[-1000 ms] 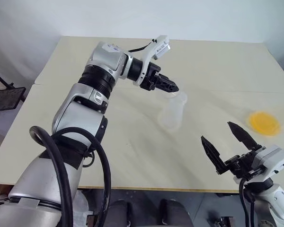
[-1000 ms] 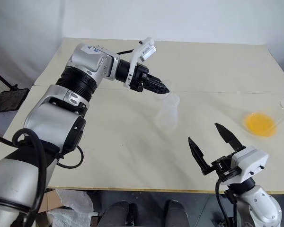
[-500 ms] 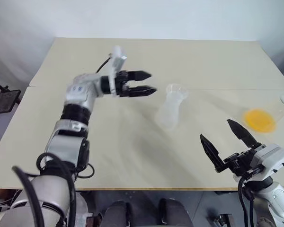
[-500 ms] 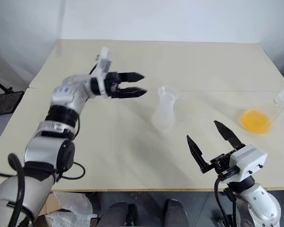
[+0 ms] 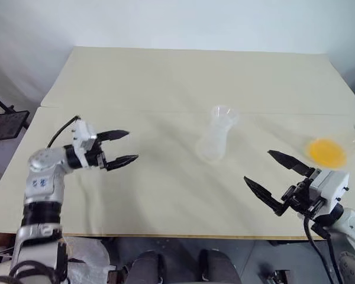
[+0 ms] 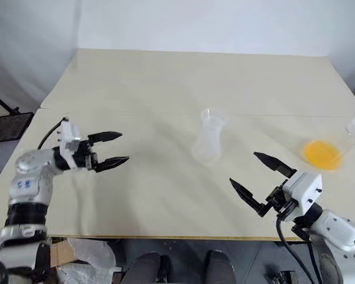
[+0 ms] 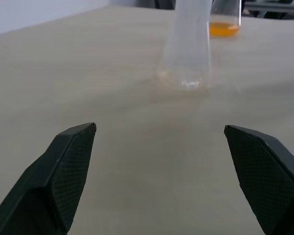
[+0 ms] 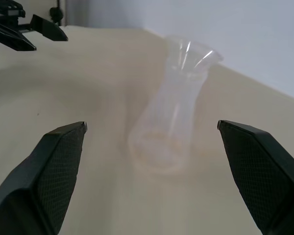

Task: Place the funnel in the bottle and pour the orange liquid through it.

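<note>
Frosted-clear bottle (image 5: 215,142) stands upright mid-table (image 5: 165,83), w/ clear funnel (image 5: 223,113) seated in its neck. Orange liquid (image 5: 326,152) sits in a clear flask (image 6: 343,142) near table's right edge, well apart from bottle. Left tool (image 5: 123,147) hovers over table's left side, fingers spread, grasping nothing. Right tool (image 5: 276,175) hovers at front right, between bottle & flask, fingers spread wide, empty.

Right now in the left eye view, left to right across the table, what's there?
left gripper → bottle with the funnel in its neck → right gripper → flask holding the orange liquid
</note>
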`<action>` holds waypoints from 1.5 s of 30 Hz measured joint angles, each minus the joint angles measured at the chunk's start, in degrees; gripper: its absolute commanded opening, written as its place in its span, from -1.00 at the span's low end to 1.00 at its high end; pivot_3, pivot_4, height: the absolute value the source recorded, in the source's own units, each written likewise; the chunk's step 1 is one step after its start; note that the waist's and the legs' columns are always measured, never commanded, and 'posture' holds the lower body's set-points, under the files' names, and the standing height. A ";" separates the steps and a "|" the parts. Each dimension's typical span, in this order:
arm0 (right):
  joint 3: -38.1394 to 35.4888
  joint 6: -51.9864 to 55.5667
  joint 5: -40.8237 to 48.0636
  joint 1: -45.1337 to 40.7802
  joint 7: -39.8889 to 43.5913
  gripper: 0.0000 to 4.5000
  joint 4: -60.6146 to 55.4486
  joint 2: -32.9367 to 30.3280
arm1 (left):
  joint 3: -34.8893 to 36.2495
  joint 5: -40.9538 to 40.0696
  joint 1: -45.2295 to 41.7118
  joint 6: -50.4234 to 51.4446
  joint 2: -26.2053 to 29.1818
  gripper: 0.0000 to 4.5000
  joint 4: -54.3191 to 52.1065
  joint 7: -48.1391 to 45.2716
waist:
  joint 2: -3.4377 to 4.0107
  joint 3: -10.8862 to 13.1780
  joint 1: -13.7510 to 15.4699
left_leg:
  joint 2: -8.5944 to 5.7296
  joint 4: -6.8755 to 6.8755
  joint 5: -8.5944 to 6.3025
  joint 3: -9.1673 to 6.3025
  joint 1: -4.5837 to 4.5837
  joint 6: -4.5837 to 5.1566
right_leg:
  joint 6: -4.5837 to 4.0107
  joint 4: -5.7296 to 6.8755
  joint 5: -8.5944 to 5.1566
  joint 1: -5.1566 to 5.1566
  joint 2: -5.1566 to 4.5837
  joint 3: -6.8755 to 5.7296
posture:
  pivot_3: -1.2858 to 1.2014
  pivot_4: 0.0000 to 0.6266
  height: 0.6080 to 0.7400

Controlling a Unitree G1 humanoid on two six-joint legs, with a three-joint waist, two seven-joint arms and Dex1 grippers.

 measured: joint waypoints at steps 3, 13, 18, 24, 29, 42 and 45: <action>0.20 1.19 1.48 -2.34 4.02 1.00 3.46 -1.99 | 3.00 -1.88 11.32 0.91 1.34 0.97 -8.92 1.57 | 0.00 0.00 0.33 | 0.02 0.01 0.00 -0.01 0.02 0.00 | 0.00 0.00 0.00 0.03 -0.01 -0.01 | 0.03 -0.52 1.00; -15.82 -3.79 2.61 14.70 -2.90 1.00 3.51 11.23 | -3.80 -5.19 11.54 3.56 -2.86 0.97 -15.45 2.45 | 0.09 -0.07 1.63 | -0.06 -0.02 -0.02 -0.06 0.02 0.01 | 0.00 -0.06 0.00 0.10 0.01 -0.01 | 0.03 -0.52 1.00; -23.24 -8.13 4.37 22.61 -6.19 1.00 3.09 18.87 | -5.77 -5.04 7.13 1.59 -4.52 0.97 -10.54 1.97 | 0.19 -0.13 0.24 | 0.02 -0.13 -0.01 0.22 0.18 -0.02 | 0.00 -0.11 0.00 0.08 0.06 0.26 | 0.03 -0.52 1.00; -25.10 -7.21 6.02 20.21 -10.33 1.00 5.59 18.49 | -7.27 -5.08 6.68 1.13 -5.05 0.97 -10.53 1.27 | 0.25 -0.17 -0.92 | 0.07 -0.22 -0.01 0.27 0.21 -0.03 | -0.02 -0.10 -0.01 -0.01 0.05 0.37 | 0.03 -0.52 1.00; -25.25 3.09 9.04 9.68 -19.16 1.00 8.69 9.26 | -7.01 -5.15 6.81 1.12 -4.98 0.97 -10.88 1.71 | 0.29 -0.19 -0.73 | 0.05 -0.18 0.00 0.24 0.21 -0.01 | -0.02 -0.10 -0.01 0.00 0.00 0.41 | 0.03 -0.52 1.00; -27.03 24.00 11.28 -15.43 -30.24 1.00 29.34 -7.41 | -6.76 -5.23 10.44 1.14 -4.98 0.97 -15.61 5.10 | 0.32 -0.21 -0.47 | 0.02 -0.18 0.03 0.21 0.08 0.05 | -0.02 -0.15 -0.01 -0.01 0.00 0.30 | 0.03 -0.52 1.00; -25.86 26.55 11.63 -17.86 -26.69 1.00 32.05 -9.04 | -6.62 -5.26 10.75 1.18 -4.92 0.97 -16.20 5.93 | 0.32 -0.21 -0.56 | 0.01 -0.18 0.03 0.26 0.08 0.06 | -0.01 -0.17 0.00 -0.01 -0.01 0.32 | 0.03 -0.52 1.00</action>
